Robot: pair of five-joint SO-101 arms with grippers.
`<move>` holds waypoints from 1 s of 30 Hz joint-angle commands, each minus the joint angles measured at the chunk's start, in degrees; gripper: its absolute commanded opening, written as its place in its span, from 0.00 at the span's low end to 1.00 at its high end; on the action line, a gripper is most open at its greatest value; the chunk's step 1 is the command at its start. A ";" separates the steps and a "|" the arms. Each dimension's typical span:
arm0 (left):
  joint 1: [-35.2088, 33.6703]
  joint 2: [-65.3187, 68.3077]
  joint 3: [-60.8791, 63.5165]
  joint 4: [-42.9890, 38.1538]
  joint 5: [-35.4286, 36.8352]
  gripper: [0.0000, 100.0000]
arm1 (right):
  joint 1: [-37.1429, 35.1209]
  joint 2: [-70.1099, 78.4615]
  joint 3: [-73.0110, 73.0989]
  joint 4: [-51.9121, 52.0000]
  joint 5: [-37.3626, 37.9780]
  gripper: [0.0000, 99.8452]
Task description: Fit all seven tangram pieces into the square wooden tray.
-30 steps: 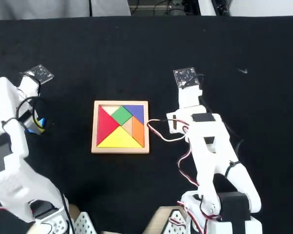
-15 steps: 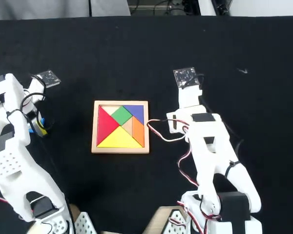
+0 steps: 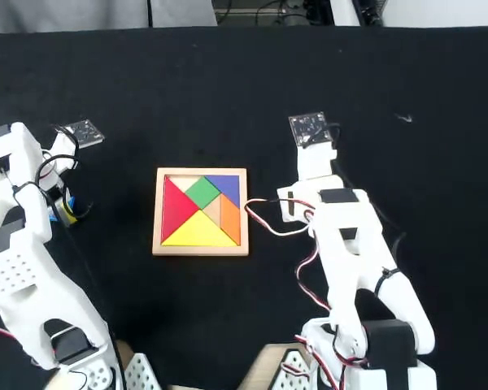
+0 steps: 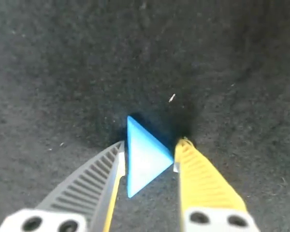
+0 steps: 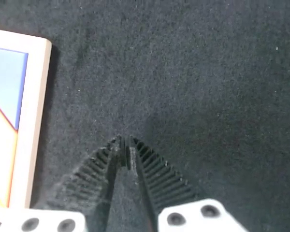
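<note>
Left fingers [image 4: 200, 179] flank the blue triangle [image 4: 145, 154], seemingly touching.

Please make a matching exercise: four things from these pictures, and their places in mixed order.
1 blue triangle
2 yellow triangle
3 red triangle
4 right gripper

A over the cloth beside the tray
B in the left gripper
C in the tray, along its lower edge in the high view
D in the tray, on the left gripper's side

Pairs: 1-B, 2-C, 3-D, 4-A

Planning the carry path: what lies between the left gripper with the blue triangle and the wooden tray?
Bare black cloth, as the high view shows, between the left gripper, shut on the blue triangle, and the wooden tray.
</note>
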 commanded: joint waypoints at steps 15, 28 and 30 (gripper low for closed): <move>3.65 -4.66 -9.54 12.57 -0.26 0.11 | 0.79 0.04 0.13 -1.14 0.70 0.01; 4.79 -8.53 -11.56 12.31 -0.53 0.11 | 0.79 0.04 0.04 -0.79 0.70 0.01; 3.65 -8.53 -11.21 10.64 -0.79 0.15 | 0.79 0.04 0.13 -0.79 0.70 0.01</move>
